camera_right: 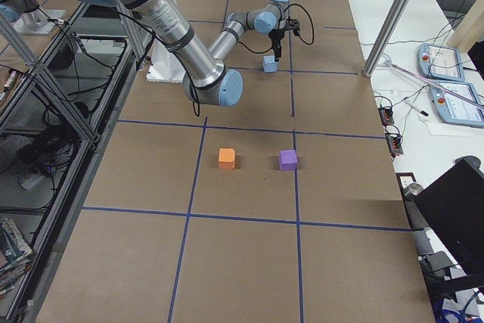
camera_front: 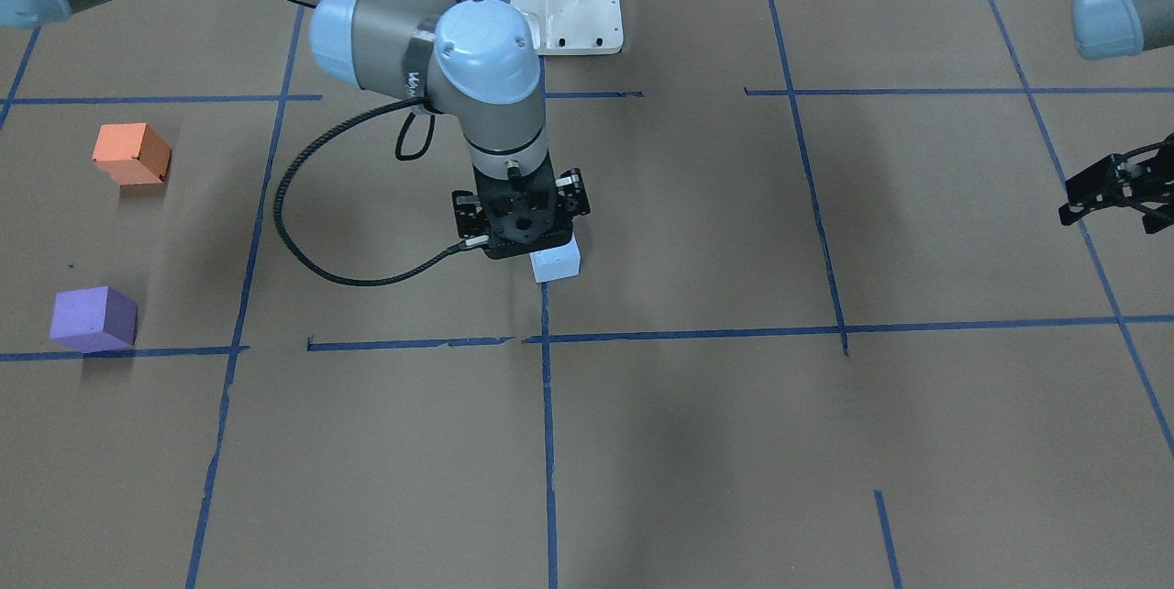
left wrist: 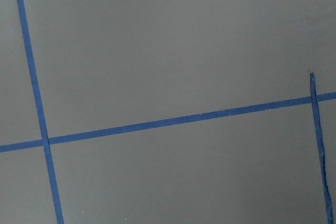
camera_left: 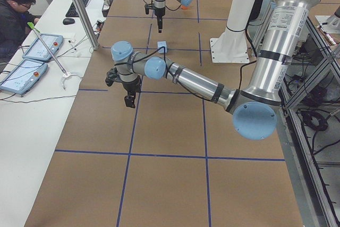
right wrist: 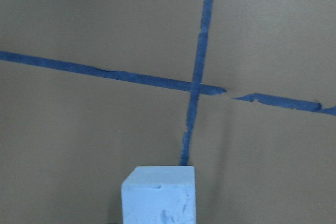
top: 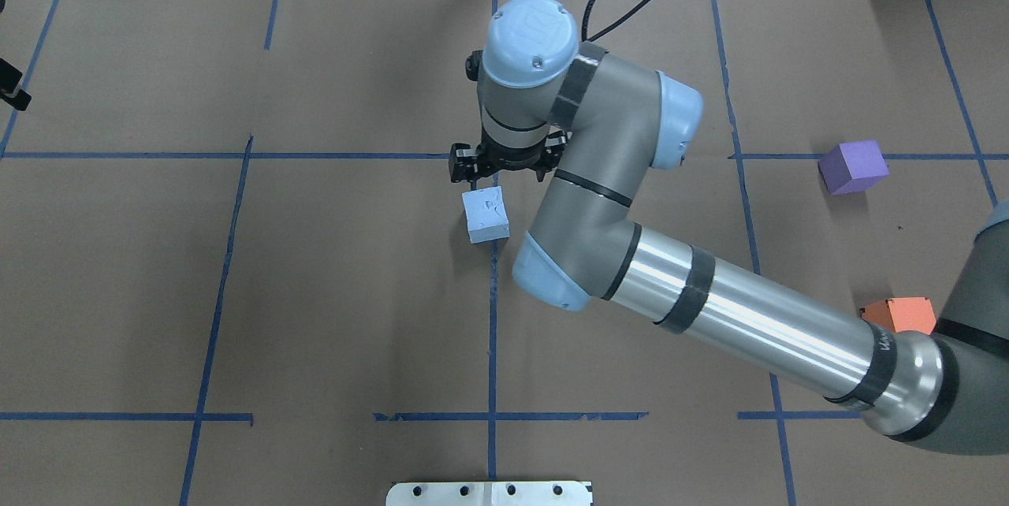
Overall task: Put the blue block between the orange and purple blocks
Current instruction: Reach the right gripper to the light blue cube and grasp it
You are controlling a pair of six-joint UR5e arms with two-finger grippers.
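orange block (top: pixel 899 313) nearest the robot, right side; purple block (top: pixel 851 165) beyond it. blue block (top: pixel 485 214) on the centre tape line (top: pixel 493 309), well apart from both, right gripper (camera_front: pixel 521 229) hanging above it. left gripper (camera_front: pixel 1114 190) far off to the left, open; can't tell the right one's finger gap.

Blue block (top: pixel 486 214): matt, dented top, possibly foam. Table covering (top: pixel 339 309): matt brown paper. Right arm tube (top: pixel 749 325): glossy metal.
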